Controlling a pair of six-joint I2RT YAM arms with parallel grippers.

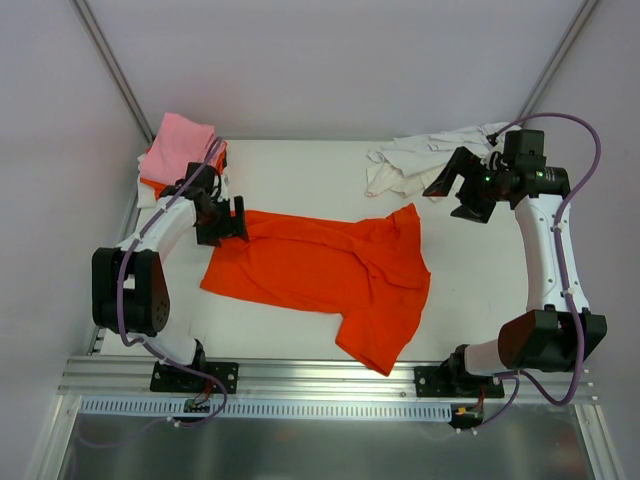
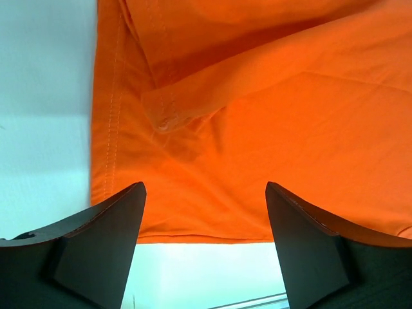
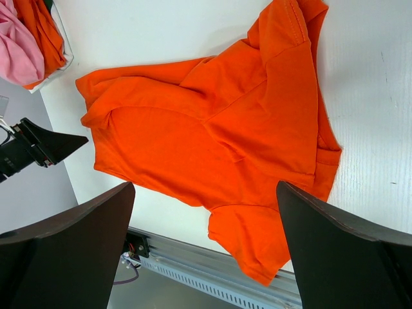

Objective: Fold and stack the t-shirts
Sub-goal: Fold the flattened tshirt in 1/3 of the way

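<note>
— Where, the orange t-shirt?
— In the middle of the table. Spread out but bumpy, with one sleeve flopped toward the near edge.
— And the left fingers?
— Apart, low over the shirt's left edge, right by the hem. Holding nothing.
— Why there?
— Probably to tug that side flat, or to pick the edge up for a fold.
— The right fingers?
— Wide apart too, up high near the far right corner, beside the white t-shirts. Empty. Likely parked out of the way, with a good look down at the orange cloth.
— Any pile yet?
— Yes, in the far left corner: pink t-shirt on top, second orange t-shirt under it.
— So, next?
— Just a guess: smooth first, then fold, then onto that pile.
</note>
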